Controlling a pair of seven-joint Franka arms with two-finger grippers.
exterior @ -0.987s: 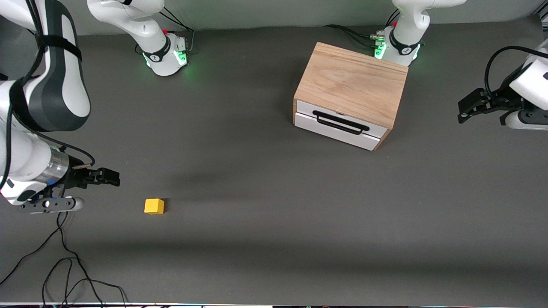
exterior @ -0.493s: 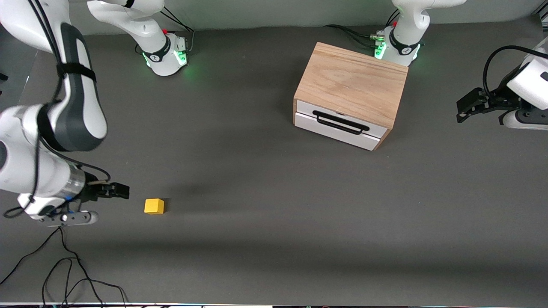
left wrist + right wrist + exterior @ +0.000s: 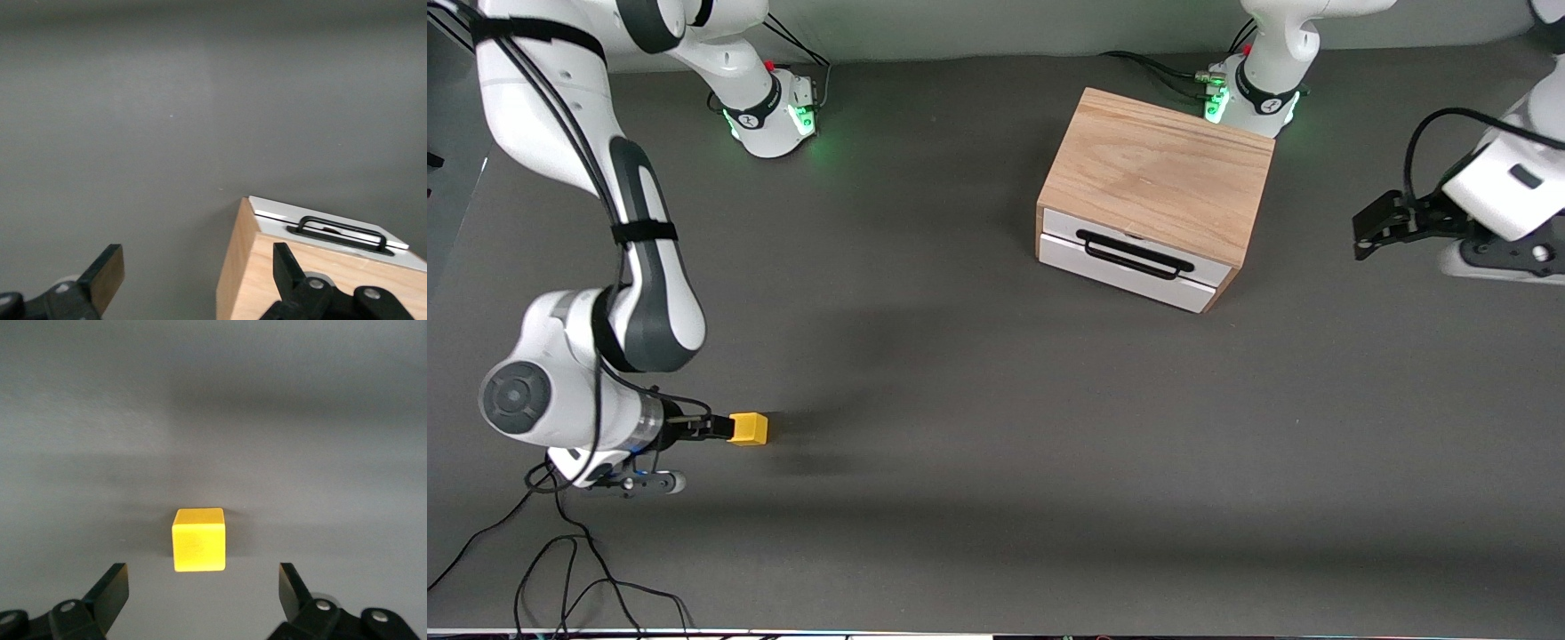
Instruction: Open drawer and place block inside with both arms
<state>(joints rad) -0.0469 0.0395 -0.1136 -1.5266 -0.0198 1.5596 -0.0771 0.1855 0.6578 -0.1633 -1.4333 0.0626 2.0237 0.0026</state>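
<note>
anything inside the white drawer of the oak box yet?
Cannot be seen: the white-fronted drawer with black bar handle is shut, covering its inside. The small yellow cube sits on the grey table, before the open right pincer.

The small yellow block lies on the table; the white-fronted drawer is shut.

2 white jointed arms with dark grey segments, the right arm and the left arm. Black straps band the right arm's links, with black cables clipped along them. Each round white base carries a black ring and glowing green lights. The right gripper and the left gripper are black, with 2 flat wedge-shaped fingers fixed by silver screws.
</note>
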